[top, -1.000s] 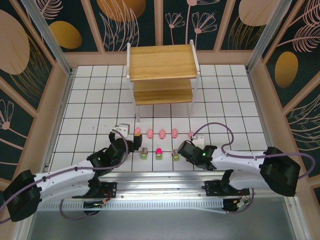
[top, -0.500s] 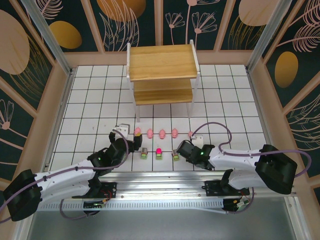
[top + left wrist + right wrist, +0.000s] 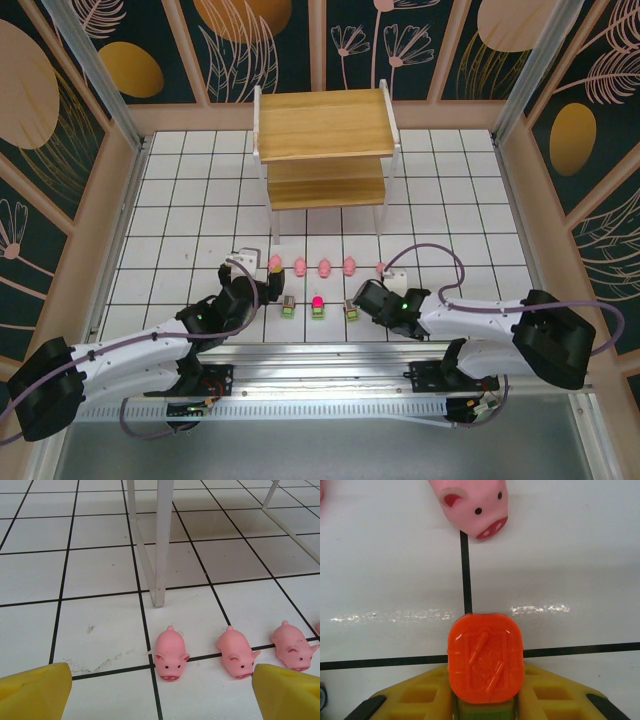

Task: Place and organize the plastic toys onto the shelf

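while the right gripper (image 3: 485, 680) is hugging the orange block (image 3: 486, 655), its yellow pads (image 3: 545, 692) are pressing on both sides of the green bottom, so we are judging the block as held. the block is sitting on the white table (image 3: 570, 580), on the near side, with a pink pig (image 3: 472, 502) just past it and the shelf (image 3: 325, 125) far off. we are thinking the best way is lifting straight up first, so we are not bumping that pig. then we are wanting a slow, level ride to a shelf board, setting the block down flat before letting go. the left gripper (image 3: 160, 692) is wide and holding nothing, hanging just near a row of pigs (image 3: 169, 655) by a shelf leg (image 3: 162, 555).
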Motion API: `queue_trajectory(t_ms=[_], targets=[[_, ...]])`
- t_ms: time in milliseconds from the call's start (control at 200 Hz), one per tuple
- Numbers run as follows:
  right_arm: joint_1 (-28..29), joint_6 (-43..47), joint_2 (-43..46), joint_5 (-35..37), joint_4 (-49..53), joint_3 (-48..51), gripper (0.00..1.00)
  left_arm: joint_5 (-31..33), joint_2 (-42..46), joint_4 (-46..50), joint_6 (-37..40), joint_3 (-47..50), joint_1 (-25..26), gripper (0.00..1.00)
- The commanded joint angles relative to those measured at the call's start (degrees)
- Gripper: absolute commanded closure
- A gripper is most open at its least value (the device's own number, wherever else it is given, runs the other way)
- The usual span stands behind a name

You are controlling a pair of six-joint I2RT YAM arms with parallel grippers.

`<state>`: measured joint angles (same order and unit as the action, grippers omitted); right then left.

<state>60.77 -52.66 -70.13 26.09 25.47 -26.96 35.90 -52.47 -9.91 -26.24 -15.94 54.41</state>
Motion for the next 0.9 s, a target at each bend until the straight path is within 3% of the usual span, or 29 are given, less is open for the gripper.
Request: queue_trajectory(t_ms=[0,250,425,896], targets=[[-0.23,-0.96,2.8,3.77,3.67,-1.61,0.77,-0.08,-0.53,-0.78,0.41,-1.23,0.33,0.07],[-0.29,1.46,6.31,7.56,10.29,-8.89,0.78,-4.0,-1.17,-3.85,4.5,-1.06,0.34,0.07],[-1.73,8.13,4.3,10.66,11.79,-17.93,0.78,-6.62,-3.95,-6.13,8.21,-1.85,0.3,0.07],[-14.93,29.08,-8.89,9.27,1.83,-37.8,0.78,-7.78,-4.81,-11.2,10.75,-0.23,0.34,0.07]])
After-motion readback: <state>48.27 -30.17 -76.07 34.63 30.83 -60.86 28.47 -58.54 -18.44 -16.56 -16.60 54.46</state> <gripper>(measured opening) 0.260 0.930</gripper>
